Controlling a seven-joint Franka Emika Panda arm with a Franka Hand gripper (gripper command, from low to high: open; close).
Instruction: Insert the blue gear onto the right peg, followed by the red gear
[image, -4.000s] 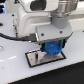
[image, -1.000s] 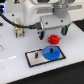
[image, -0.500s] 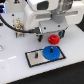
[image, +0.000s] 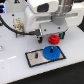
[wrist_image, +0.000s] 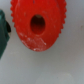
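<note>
Nearest lies the black-framed white rectangular plate (image: 41, 57) on the white tabletop (image: 15, 67). The flat round bright-blue plastic gear (image: 50, 51) sits on the plate's end toward the exterior view's right. Just beyond the plate, the smaller round red plastic gear (image: 54, 39) (wrist_image: 38, 25) rests on the tabletop, under the arm's fingers (image: 56, 33); these are wide open.

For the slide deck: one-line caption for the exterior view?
Blue gear seated on the plate; Panda gripper poised above the red gear.
</note>
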